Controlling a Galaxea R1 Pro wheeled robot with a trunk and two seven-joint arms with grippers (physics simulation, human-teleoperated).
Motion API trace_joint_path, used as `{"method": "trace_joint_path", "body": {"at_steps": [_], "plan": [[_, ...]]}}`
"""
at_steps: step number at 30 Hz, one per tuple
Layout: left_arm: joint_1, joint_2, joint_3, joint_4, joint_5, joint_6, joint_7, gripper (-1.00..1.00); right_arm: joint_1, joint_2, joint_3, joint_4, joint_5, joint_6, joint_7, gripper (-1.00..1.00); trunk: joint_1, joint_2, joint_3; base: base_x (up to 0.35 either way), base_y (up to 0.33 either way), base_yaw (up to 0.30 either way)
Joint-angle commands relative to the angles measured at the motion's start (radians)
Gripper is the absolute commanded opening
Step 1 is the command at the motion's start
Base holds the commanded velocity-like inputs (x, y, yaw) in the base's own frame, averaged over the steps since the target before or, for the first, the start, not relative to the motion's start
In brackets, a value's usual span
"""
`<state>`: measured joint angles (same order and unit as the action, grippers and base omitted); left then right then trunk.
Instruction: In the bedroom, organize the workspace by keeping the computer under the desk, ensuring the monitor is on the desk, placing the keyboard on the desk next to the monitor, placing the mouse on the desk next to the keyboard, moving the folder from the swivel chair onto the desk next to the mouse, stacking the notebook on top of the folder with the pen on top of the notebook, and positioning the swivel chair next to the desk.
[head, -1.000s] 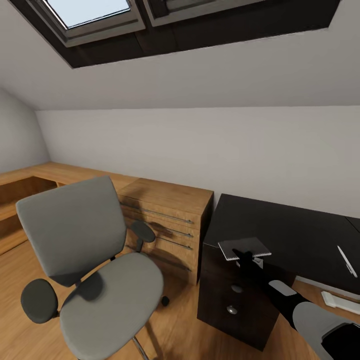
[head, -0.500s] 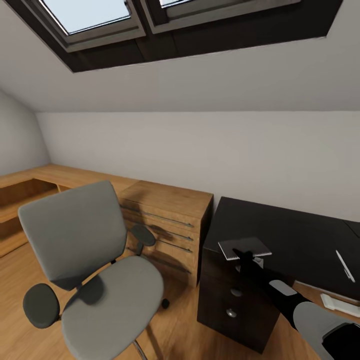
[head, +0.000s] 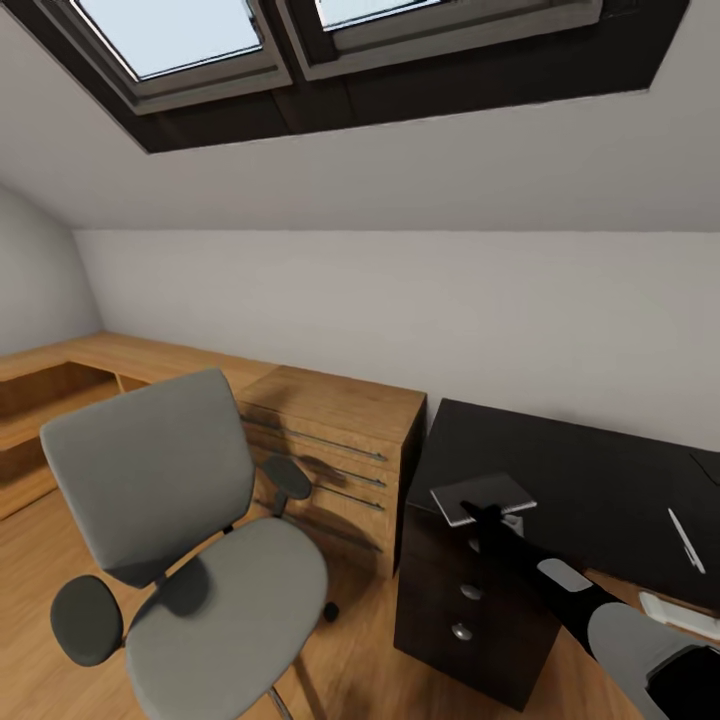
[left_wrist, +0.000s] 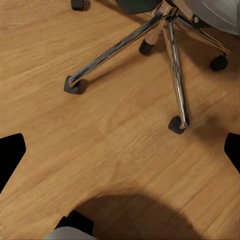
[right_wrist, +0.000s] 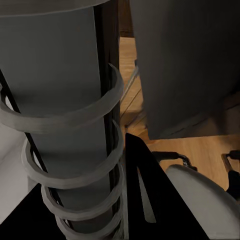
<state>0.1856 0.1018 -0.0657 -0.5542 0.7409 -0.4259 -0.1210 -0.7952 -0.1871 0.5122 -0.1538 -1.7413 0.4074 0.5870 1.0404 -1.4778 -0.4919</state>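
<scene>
At the desk's (head: 560, 470) near left corner, the right gripper (head: 478, 512) holds the spiral-bound notebook (head: 483, 496) pinched flat over the edge, its long axis along that front edge, with the pen (head: 686, 541) well apart toward the right end.

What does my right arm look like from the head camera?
The right arm has a light grey rounded shell near the camera, then a slim black forearm with a small grey oval patch, narrowing to a black right gripper. No cables or markings show.
</scene>
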Motion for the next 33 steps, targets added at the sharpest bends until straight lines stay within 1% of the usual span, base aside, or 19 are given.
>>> {"method": "trace_joint_path", "body": {"at_steps": [1,3,5,10,11,14,19,27,33], "plan": [[0.000,0.001,-0.006,0.000,0.011,-0.004,-0.002,1.00,-0.001,-0.001,0.009,-0.002,-0.011,0.011,0.005,-1.00,-0.004,0.007,0.002,0.000,0.000,0.000],[0.000,0.001,-0.006,0.000,0.011,-0.004,-0.002,1.00,-0.001,-0.006,0.017,-0.012,-0.008,0.024,0.005,-1.00,-0.012,0.021,0.009,0.000,0.000,0.000],[0.000,0.001,-0.006,0.000,0.012,-0.004,-0.002,1.00,-0.001,-0.022,0.042,-0.042,0.007,0.048,0.004,-1.00,-0.019,0.035,0.015,0.000,0.000,0.000],[0.000,0.002,-0.006,-0.001,0.014,-0.004,-0.002,1.00,-0.001,-0.069,0.107,-0.111,0.063,0.086,0.004,-1.00,-0.038,0.070,0.031,0.000,0.000,0.000],[0.000,0.002,-0.006,-0.001,0.015,-0.004,-0.002,1.00,-0.001,-0.084,0.126,-0.139,0.084,0.096,0.004,-1.00,-0.042,0.077,0.034,0.000,0.000,0.000],[0.000,0.002,-0.006,-0.001,0.016,-0.004,-0.002,1.00,0.000,-0.099,0.143,-0.167,0.103,0.106,0.004,-1.00,-0.054,0.098,0.043,0.000,0.000,0.000],[0.000,0.003,-0.006,-0.001,0.016,-0.004,-0.002,1.00,-0.001,-0.111,0.155,-0.190,0.117,0.115,0.004,-1.00,-0.073,0.133,0.059,0.000,0.000,0.000],[0.000,0.003,-0.006,-0.001,0.014,-0.003,-0.002,1.00,0.000,-0.116,0.159,-0.191,0.115,0.117,0.024,-1.00,-0.104,0.189,0.084,0.000,0.000,0.000],[0.000,0.003,-0.006,-0.001,0.013,-0.003,-0.002,1.00,0.001,-0.116,0.160,-0.187,0.115,0.117,0.050,-1.00,-0.104,0.189,0.084,0.000,0.000,0.000]]}}
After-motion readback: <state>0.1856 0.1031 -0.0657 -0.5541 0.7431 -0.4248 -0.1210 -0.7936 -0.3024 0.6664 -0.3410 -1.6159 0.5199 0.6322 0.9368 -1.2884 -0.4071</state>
